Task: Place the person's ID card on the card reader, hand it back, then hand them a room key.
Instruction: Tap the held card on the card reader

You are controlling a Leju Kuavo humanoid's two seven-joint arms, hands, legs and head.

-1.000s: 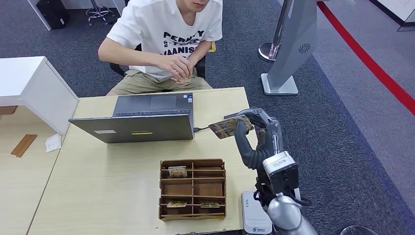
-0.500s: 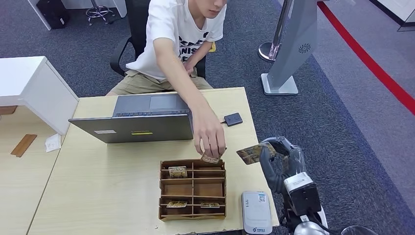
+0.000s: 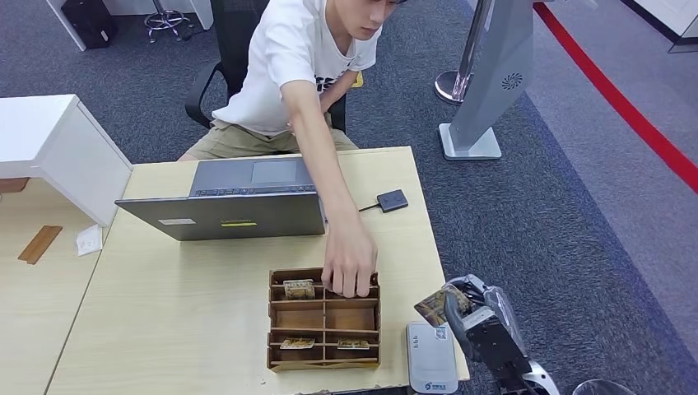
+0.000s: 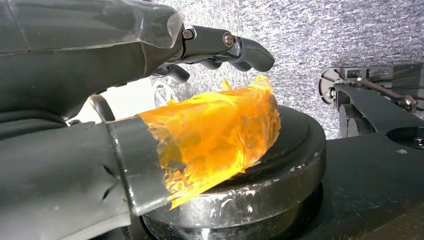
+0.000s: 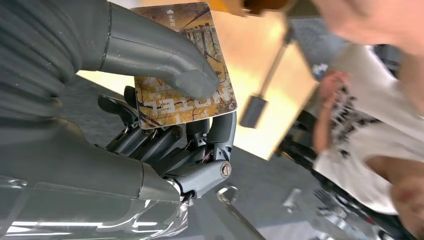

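My right hand (image 3: 476,319) is low by the table's near right corner and pinches a brown-gold card (image 3: 434,305) marked HOTEL. In the right wrist view the thumb (image 5: 150,52) presses that card (image 5: 197,100) against the fingers behind it. A white card device (image 3: 430,359) lies flat on the table just left of the hand. A small black pad (image 3: 392,201) on a cable lies far right, beside the laptop. The person's hand (image 3: 350,267) reaches into a back compartment of the wooden card box (image 3: 272,322). My left hand (image 4: 125,75) hangs with fingers apart, holding nothing.
An open grey laptop (image 3: 239,202) stands at the table's far side, the seated person (image 3: 296,58) behind it. Several cards lie in the box's compartments. A white cabinet (image 3: 49,148) stands left and a grey kiosk stand (image 3: 486,82) on the carpet at the far right.
My right hand has drawn back and down with the card, from beside the laptop to the near right corner. The person has leaned in and reached a hand into the card box.
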